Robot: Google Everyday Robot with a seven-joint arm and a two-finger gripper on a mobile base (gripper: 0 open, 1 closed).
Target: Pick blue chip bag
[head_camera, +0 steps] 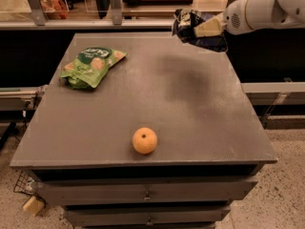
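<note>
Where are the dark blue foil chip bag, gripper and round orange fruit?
dark blue foil chip bag [185, 24]: camera view, left end
gripper [204, 28]: camera view, upper right, between fingertips
round orange fruit [145, 140]: camera view, centre

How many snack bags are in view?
2: the green snack bag lies left rear on the table; the blue chip bag hangs in the end effector above the far right corner.

- the gripper [206, 28], above the table's far right corner: pale cream, on a white arm [257, 11]
- blue chip bag [190, 25] in its grip: dark navy, white markings
- snack bag [91, 67], well left of it: bright green
- fruit [145, 140], nearer than it: orange
- table [190, 109] beneath: dull grey
</note>
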